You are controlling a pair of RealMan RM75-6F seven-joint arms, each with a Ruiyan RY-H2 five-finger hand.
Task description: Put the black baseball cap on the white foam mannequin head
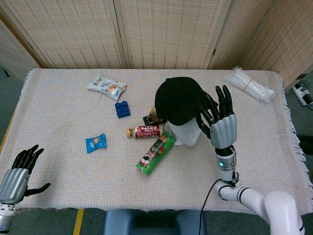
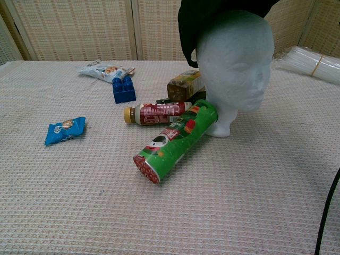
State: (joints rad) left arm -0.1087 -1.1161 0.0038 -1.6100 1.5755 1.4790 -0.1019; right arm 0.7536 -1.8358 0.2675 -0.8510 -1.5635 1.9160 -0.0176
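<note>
The black baseball cap [image 1: 180,99] is tilted over the white foam mannequin head [image 1: 187,133] near the table's middle. In the chest view the mannequin head [image 2: 236,64] faces right and down, with the cap [image 2: 212,16] over its crown and running out of the frame's top. My right hand [image 1: 221,120] is raised just right of the cap, fingers spread upward; whether a fingertip touches the brim, or the hand has hold of it, is unclear. My left hand [image 1: 19,174] hangs at the table's front left corner, fingers apart and empty. Neither hand shows in the chest view.
A green chip can [image 1: 156,152] lies against the mannequin's base, with a small bottle [image 1: 144,131] and a brown packet [image 2: 185,85] behind it. A blue block [image 1: 122,108], a blue sachet [image 1: 96,142] and a snack bag [image 1: 106,86] lie to the left. A bundle of clear plastic tubes lies far right.
</note>
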